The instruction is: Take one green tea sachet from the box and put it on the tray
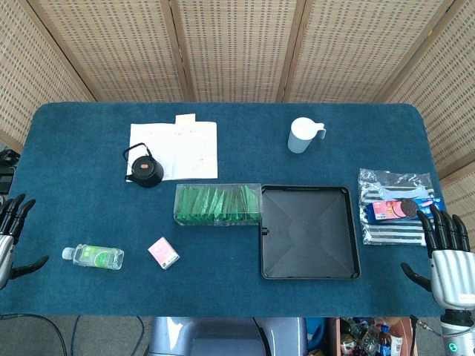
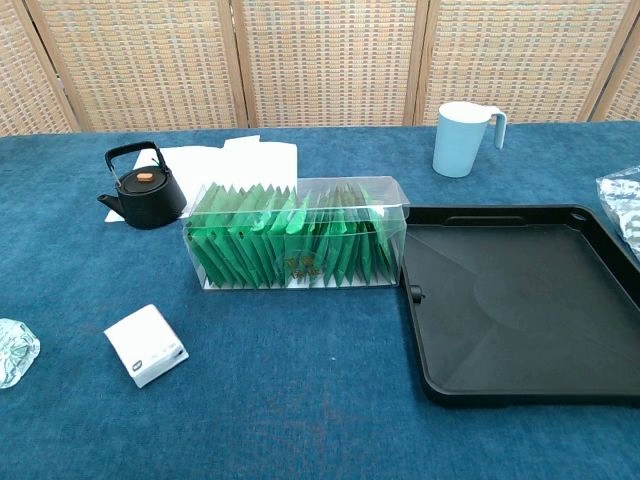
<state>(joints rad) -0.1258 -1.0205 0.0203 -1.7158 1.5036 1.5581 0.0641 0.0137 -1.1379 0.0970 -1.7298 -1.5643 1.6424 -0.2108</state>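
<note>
We see the clear box (image 1: 217, 204) of green tea sachets (image 2: 290, 245) near the middle of the table (image 1: 223, 297), lying lengthwise and touching the left rim of the black tray (image 1: 309, 232). The sachets stand upright in a row inside the box; none lies on the tray.

The left hand (image 1: 11, 237) is at the table's left edge, near the front corner, fingers spread and holding nothing. The right hand (image 1: 447, 256) is at the right edge, near the front corner, fingers apart and level, likewise holding nothing. Neither hand shows in the chest view.

Toward the far edge we note a black kettle (image 1: 144, 169) resting on the white paper (image 1: 178, 148), and a pale blue mug (image 1: 303, 135). A water bottle (image 1: 95, 256) and a small pink-and-white packet (image 1: 163, 252) lie near the front-left corner. A striped snack bag (image 1: 397, 208) lies at the right edge.
</note>
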